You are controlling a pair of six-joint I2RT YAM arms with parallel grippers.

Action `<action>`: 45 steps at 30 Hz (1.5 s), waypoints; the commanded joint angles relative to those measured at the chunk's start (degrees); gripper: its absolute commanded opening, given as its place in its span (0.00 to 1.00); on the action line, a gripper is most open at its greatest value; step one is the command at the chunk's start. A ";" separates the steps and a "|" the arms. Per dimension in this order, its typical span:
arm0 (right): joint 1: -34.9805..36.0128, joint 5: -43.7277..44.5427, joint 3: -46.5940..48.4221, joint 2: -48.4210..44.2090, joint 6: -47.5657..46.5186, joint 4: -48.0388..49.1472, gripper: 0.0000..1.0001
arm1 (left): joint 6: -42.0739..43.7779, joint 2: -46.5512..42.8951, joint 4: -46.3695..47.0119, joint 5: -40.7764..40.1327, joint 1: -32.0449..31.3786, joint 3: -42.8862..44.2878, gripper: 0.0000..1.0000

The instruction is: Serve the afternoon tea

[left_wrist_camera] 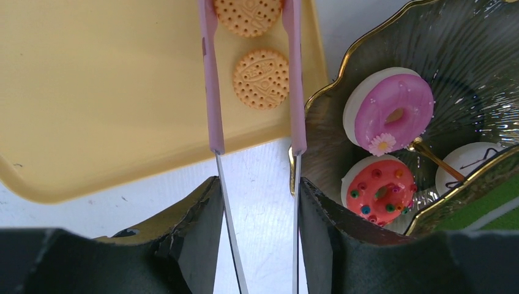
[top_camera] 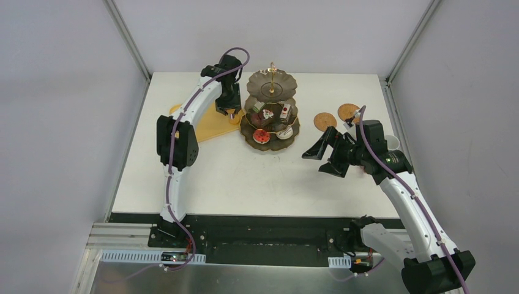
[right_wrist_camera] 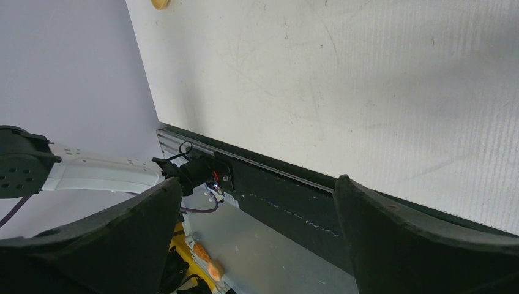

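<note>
The left end effector (left_wrist_camera: 257,190) is closed on a pair of metal tongs (left_wrist_camera: 211,92) with pink tips, one finger pressing on each arm of the tool. The tongs reach straight forward from the fingers, over a yellow tray (left_wrist_camera: 92,92) that lies on the white counter (left_wrist_camera: 260,162). Between the two pink tips, just in front of the end effector, lies one orange cookie (left_wrist_camera: 261,79). Whether the tips already press on it I cannot tell. A second cookie (left_wrist_camera: 248,15) lies further forward on the tray, also between the tong arms.

Close to the right side of this end effector stands the dark three-tier stand (top_camera: 270,116) with a gold rod (top_camera: 272,76). On its lowest tier, nearest to the fingers, are a pink ring cake (left_wrist_camera: 392,110), a red ring cake (left_wrist_camera: 379,190) with coloured dots and a white cake (left_wrist_camera: 471,168).

The right end effector (top_camera: 313,164) is wide open and holds nothing; it hangs above the counter, well apart from the stand. Two round woven coasters (top_camera: 325,120) (top_camera: 348,111) lie side by side on the counter near it, on its far side.
</note>
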 commanded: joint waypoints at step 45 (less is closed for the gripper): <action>-0.39 0.38 0.08 0.17 -0.47 0.80 0.99 | 5.70 -21.29 -6.37 -12.06 4.01 -11.03 0.22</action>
